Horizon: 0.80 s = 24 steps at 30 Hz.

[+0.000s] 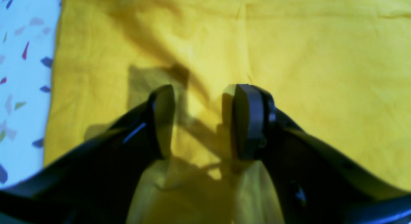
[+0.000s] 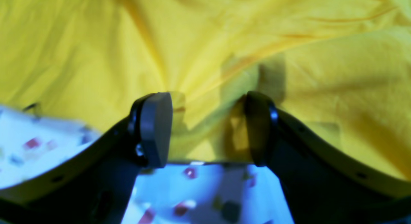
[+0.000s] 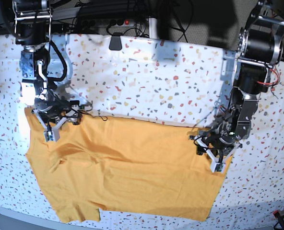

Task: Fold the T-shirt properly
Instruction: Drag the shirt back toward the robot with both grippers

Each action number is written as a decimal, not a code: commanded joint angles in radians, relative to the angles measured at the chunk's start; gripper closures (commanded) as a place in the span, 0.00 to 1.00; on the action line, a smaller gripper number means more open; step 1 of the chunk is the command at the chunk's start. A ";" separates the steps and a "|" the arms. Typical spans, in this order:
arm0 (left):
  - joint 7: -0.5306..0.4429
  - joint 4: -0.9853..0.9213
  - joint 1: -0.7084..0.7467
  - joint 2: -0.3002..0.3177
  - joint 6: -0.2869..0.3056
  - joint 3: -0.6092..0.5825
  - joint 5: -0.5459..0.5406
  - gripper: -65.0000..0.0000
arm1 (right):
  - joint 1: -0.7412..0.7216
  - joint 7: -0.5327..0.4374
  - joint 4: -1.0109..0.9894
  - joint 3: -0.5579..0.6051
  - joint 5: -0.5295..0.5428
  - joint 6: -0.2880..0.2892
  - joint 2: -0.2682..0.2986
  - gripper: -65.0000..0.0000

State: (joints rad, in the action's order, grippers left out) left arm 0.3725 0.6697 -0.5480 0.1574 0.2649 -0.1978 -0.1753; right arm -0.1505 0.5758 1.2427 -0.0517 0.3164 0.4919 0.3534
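The mustard-orange T-shirt [image 3: 127, 167] lies spread on the speckled tablecloth [image 3: 156, 86], creased toward its left side. At the shirt's upper left corner my right gripper [image 3: 55, 127] stands open. In its wrist view the shirt's edge [image 2: 205, 73] runs between the fingers of the right gripper [image 2: 207, 130], with tablecloth below. My left gripper [image 3: 210, 155] is down at the shirt's right edge, also open. Its wrist view shows the left gripper [image 1: 205, 121] over flat yellow cloth [image 1: 305, 73], fingers wide apart with cloth beneath them. No lettering shows.
A black clip-like object [image 3: 115, 42] sits at the table's back edge, with cables behind it. Both arm bases stand at the back corners. The table's front edge runs just below the shirt's hem [image 3: 147, 213].
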 commanded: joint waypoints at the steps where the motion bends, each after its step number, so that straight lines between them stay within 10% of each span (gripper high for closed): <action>1: 0.101 0.010 0.001 0.007 0.000 0.000 -0.002 0.59 | -0.014 0.005 0.032 -0.003 0.010 0.021 0.006 0.45; 12: 0.147 0.058 0.133 0.016 -0.003 0.000 0.000 0.62 | 0.027 0.017 0.061 -0.024 0.010 0.034 0.006 0.44; 24: 0.204 0.446 0.382 0.104 -0.072 0.000 0.000 0.62 | 0.082 0.054 0.066 -0.189 0.085 0.194 0.007 0.45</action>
State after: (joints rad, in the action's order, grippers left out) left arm 0.4351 1.1328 -0.1852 0.2543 0.1829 -0.1917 -0.2028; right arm -0.0563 0.6300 1.2926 -0.2359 0.3965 0.6701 0.3485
